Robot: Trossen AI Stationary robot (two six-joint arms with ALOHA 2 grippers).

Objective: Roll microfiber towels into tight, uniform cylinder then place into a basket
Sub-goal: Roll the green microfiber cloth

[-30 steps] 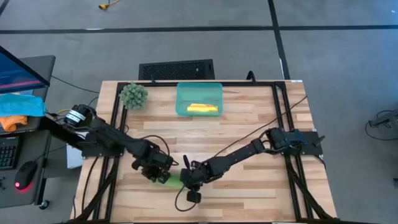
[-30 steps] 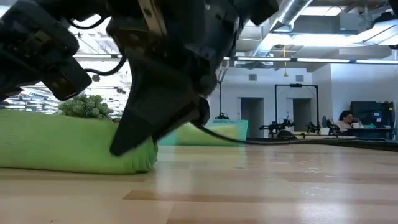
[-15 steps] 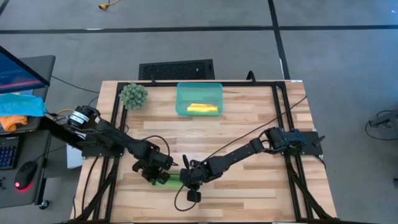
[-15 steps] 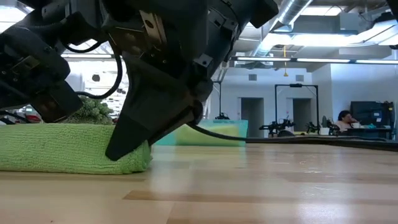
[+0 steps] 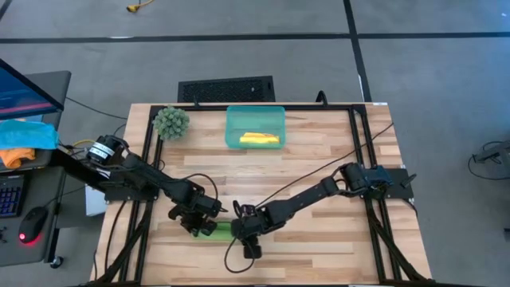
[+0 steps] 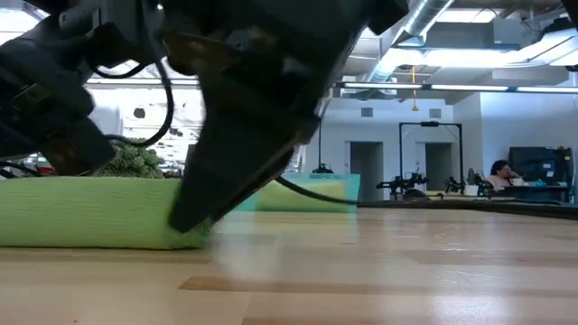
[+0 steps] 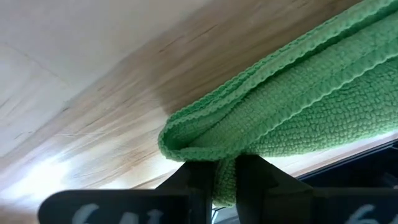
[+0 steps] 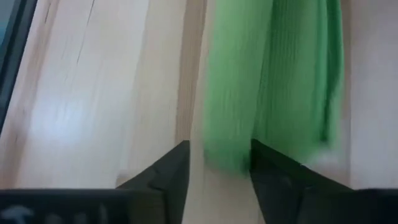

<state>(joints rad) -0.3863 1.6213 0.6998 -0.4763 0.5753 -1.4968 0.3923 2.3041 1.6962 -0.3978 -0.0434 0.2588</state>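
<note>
- Two grippers work at the lime green towel (image 5: 221, 229), which lies folded flat and long on the wooden table (image 5: 319, 143) near its front edge.
- Left gripper (image 7: 225, 177) pinches one end of the green towel, its two dark fingers (image 7: 196, 180) close together with a fold of cloth squeezed between them.
- Right gripper (image 8: 219, 165) sits at the towel's other end; its fingers stand apart on either side of the cloth, which runs between them, and no pinch shows.
- From table height, the towel is a low green band under the dark arms.
- Farther back, the teal-green basket (image 5: 255, 114) stands near the table's far edge, well apart from both grippers, with the yellow towel (image 5: 260, 139) lying rolled inside it.
- Beside the basket stands a fuzzy green plant (image 5: 170, 122).
</note>
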